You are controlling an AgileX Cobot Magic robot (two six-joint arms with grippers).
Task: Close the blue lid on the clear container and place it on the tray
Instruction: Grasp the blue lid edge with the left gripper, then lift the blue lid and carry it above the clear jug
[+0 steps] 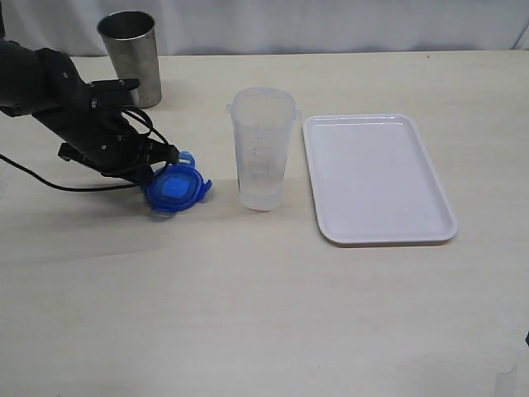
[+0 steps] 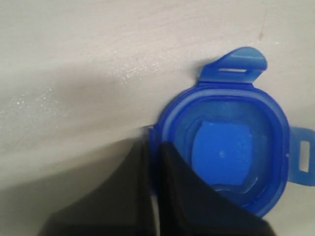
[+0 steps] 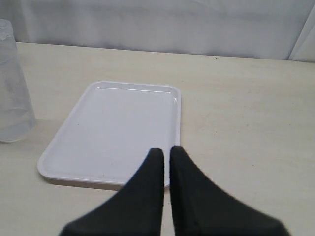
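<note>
Here, the left gripper point(image 1: 171, 157) was clenched on the rim of the blue lid point(image 1: 175, 188), the edge of the lid pinched between its two dark fingers point(image 2: 174, 182) in the left wrist view. The lid sat tilted, its gripped side raised and its near side low at the table point(image 1: 248, 314); whether that side touched the wood could not be told. Snap flaps stuck out flat from its edge.

The clear container point(image 1: 263, 153) stood upright and uncovered just right of the lid, not touching it. The tray point(image 1: 376, 178) lay flat, right of the container, with a narrow gap between them.

The right gripper point(image 3: 166, 151) was closed on nothing, poised well short of the tray, off to its near right. A grey metal cup point(image 1: 131, 54) stood at far left, behind the left arm.
</note>
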